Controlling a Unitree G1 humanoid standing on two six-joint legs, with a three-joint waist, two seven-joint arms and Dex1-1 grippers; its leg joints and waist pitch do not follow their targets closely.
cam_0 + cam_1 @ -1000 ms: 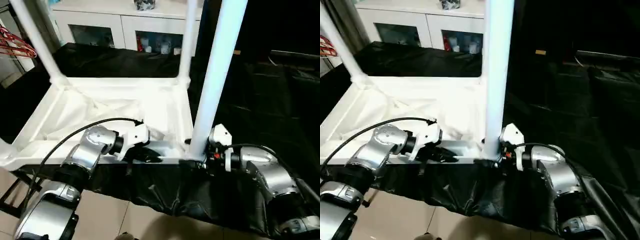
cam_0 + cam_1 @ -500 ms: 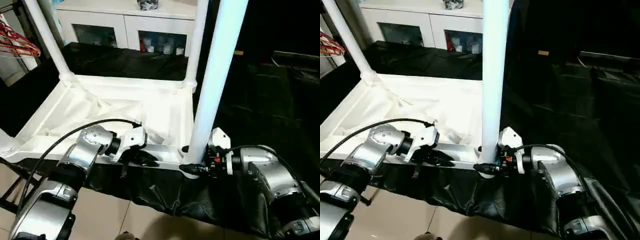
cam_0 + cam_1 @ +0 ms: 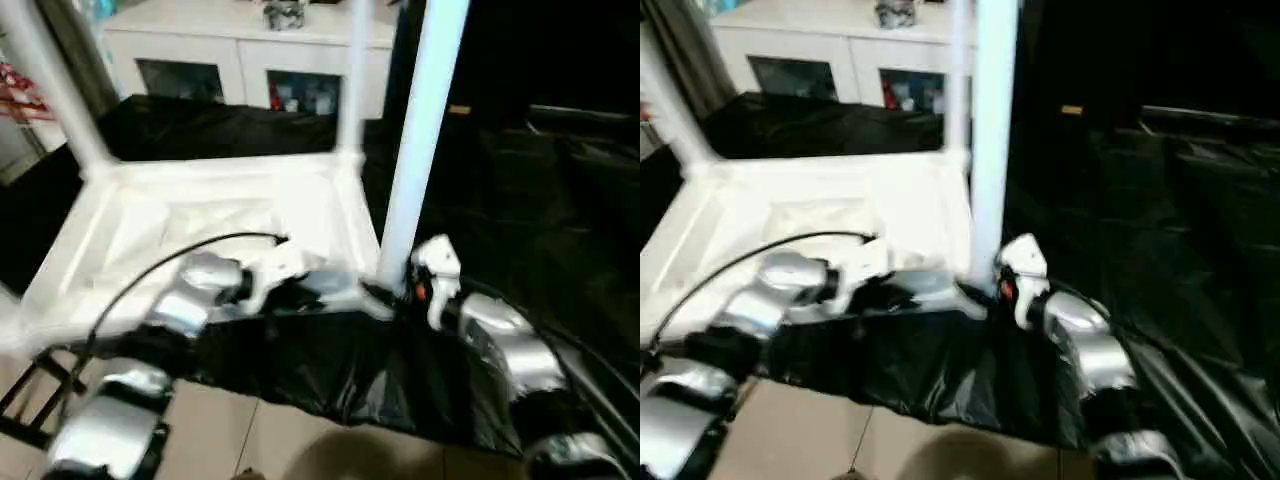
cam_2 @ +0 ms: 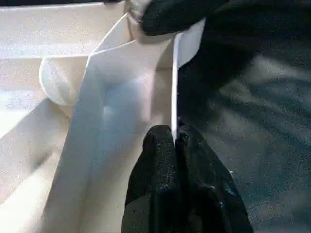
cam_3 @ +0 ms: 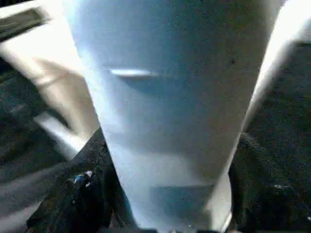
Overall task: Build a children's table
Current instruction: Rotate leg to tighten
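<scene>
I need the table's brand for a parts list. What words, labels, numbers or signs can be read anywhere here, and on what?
None can be read.
Table top and legs: plain white, no marking visible.
Items behind the cabinet glass: too blurred to read.

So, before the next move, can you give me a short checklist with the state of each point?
1. Left gripper shut on the tabletop rim: ok.
2. Right gripper closed around the near leg at its base: ok, fingers on both sides in the right wrist view.
3. Near leg fully seated in its corner socket: cannot tell, joint hidden.
4. Two far legs upright in their corners: ok.
5. Tabletop lying upside down on the black sheet: ok.
</scene>
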